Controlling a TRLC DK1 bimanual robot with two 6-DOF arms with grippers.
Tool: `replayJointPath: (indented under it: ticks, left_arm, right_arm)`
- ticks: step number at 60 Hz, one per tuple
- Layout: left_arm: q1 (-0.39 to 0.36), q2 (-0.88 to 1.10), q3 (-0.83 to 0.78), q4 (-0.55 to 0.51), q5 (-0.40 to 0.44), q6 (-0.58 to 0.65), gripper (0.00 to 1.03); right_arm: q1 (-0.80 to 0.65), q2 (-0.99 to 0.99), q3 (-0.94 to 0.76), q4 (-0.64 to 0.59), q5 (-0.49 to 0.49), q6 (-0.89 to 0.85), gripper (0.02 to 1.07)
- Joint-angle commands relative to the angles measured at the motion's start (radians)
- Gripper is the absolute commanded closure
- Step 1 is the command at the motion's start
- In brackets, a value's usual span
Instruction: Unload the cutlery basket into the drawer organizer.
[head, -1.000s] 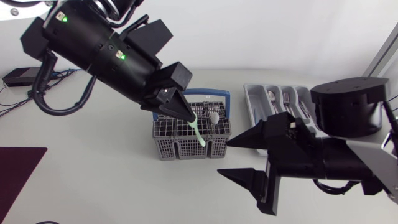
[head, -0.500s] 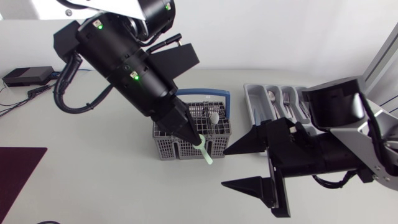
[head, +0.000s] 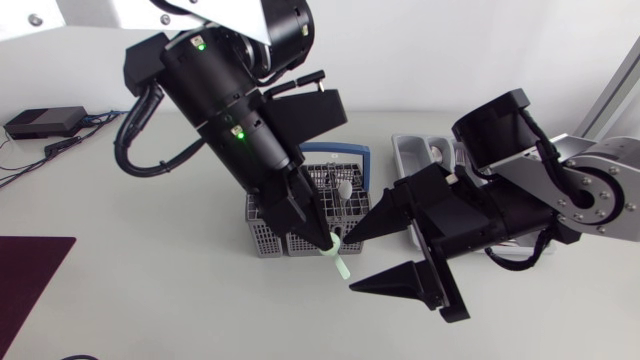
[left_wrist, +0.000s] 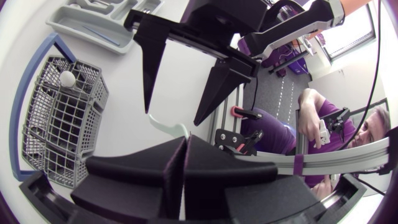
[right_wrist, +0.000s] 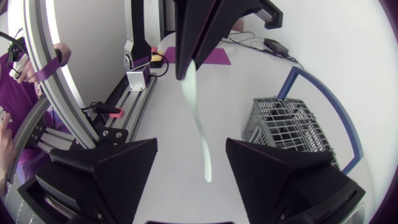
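Pale-green plastic, the utensil (head: 338, 263) looks light, smooth and a little springy, so it would likely pivot or slip in a weak pinch. It hangs over the tabletop (head: 150, 285) just beside the cutlery basket (head: 262, 238). Its upper end is clamped in the closed jaws of the left arm (head: 230, 120). The jaws of the right arm (head: 520, 205) gape wide on either side of its free lower end, not touching it. The best hold is probably mid-handle, across the flat faces. The drawer organizer (head: 408, 160) lies behind.

Reaching in from the left with left gripper (head: 318, 238) clamped on a pale green utensil (right_wrist: 199, 127); meeting it with right gripper (head: 348, 262) spread wide.
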Motion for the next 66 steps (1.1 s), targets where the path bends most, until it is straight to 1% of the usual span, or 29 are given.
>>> replayJointPath:
  ticks: [1,10,13,20,25,29,34,36,41,44,46,59,63,64,65,66]
  left_arm:
    - [-0.013,0.026,0.045,-0.025,0.017,0.032,0.92]
    - [-0.025,0.039,0.065,-0.028,0.015,0.031,0.92]
    - [-0.027,0.045,0.070,-0.028,0.017,0.031,0.92]
    - [-0.030,0.052,0.070,-0.030,0.017,0.029,0.92]
    - [-0.030,0.058,0.073,-0.030,0.017,0.029,0.92]
    - [-0.028,0.063,0.076,-0.030,0.017,0.026,0.92]
    - [-0.030,0.065,0.076,-0.030,0.017,0.026,0.92]
    - [-0.030,0.069,0.077,-0.030,0.018,0.025,0.92]
    - [-0.033,0.071,0.080,-0.030,0.018,0.022,0.92]
    - [-0.039,0.071,0.080,-0.028,0.018,0.020,0.92]
    - [-0.044,0.071,0.082,-0.028,0.018,0.017,0.92]
    - [-0.044,0.078,0.110,-0.028,0.018,-0.003,0.92]
    - [-0.037,0.086,0.128,-0.025,0.018,-0.011,0.88]
    - [-0.031,0.092,0.140,-0.025,0.018,-0.017,0.84]
    - [-0.028,0.094,0.143,-0.025,0.018,-0.020,0.83]
    - [-0.021,0.098,0.159,-0.023,0.020,-0.035,0.73]
  right_arm:
    - [0.009,0.012,0.023,-0.026,-0.014,-0.071,0.43]
    - [0.013,0.020,0.034,-0.026,-0.014,-0.107,0.63]
    - [0.015,0.025,0.037,-0.026,-0.014,-0.116,0.65]
    - [0.015,0.038,0.047,-0.036,-0.015,-0.137,0.66]
    - [0.015,0.042,0.055,-0.050,-0.015,-0.153,0.72]
    - [0.016,0.042,0.058,-0.058,-0.015,-0.160,0.79]
    - [0.016,0.040,0.058,-0.070,-0.015,-0.173,0.82]
    - [0.015,0.042,0.058,-0.081,-0.015,-0.185,0.88]
    - [0.015,0.040,0.057,-0.092,-0.015,-0.196,0.97]
    - [0.015,0.040,0.055,-0.099,-0.015,-0.205,0.98]
    - [0.015,0.040,0.054,-0.105,-0.017,-0.213,1.01]
    - [0.016,0.031,0.043,-0.116,-0.017,-0.209,1.01]
    - [0.016,0.029,0.043,-0.122,-0.015,-0.208,1.01]
    - [0.016,0.031,0.044,-0.127,-0.015,-0.208,1.01]
    - [0.016,0.031,0.044,-0.130,-0.015,-0.208,1.01]
    - [0.016,0.029,0.044,-0.133,-0.015,-0.208,1.01]
